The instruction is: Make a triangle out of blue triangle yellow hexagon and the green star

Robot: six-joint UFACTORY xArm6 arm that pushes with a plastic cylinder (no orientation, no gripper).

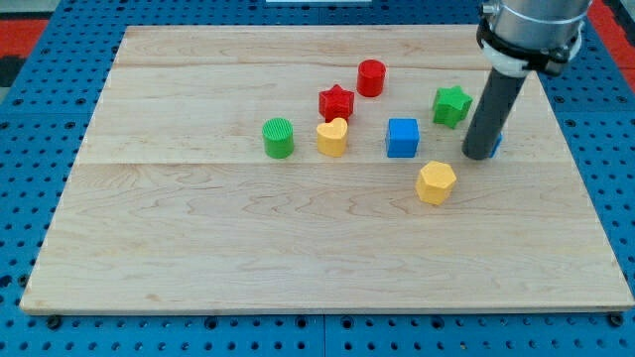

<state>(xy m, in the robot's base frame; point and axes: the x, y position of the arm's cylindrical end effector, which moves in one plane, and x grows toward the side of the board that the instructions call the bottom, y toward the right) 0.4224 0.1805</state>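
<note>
In the camera view, my tip [479, 156] stands on the wooden board [248, 238], in its right half. The blue triangle [495, 146] is almost hidden behind the rod; only a thin blue edge shows at the 3 o'clock side of my tip, so they look to be touching or just beside each other, and I cannot tell which. The yellow hexagon [436, 182] lies near my tip at about 8 o'clock, apart from it. The green star [451, 104] lies at about 11 o'clock from my tip, near the rod but not touching it.

The rod is dark and nearly upright, leaning a little toward the view's right as it goes up. It goes up to a grey round mount [531, 30] at the view's top. The arm has no gripper, only this rod, so there is nothing to be spread or pressed together.

The other blocks are toward the view's left. The blue cube [402, 137] is at 9 o'clock from my tip. Further left are the yellow heart [332, 137] and the green cylinder [279, 137]. The red star [336, 102] is just above the yellow heart, and the red cylinder [371, 77] is at 1 o'clock from the red star.
</note>
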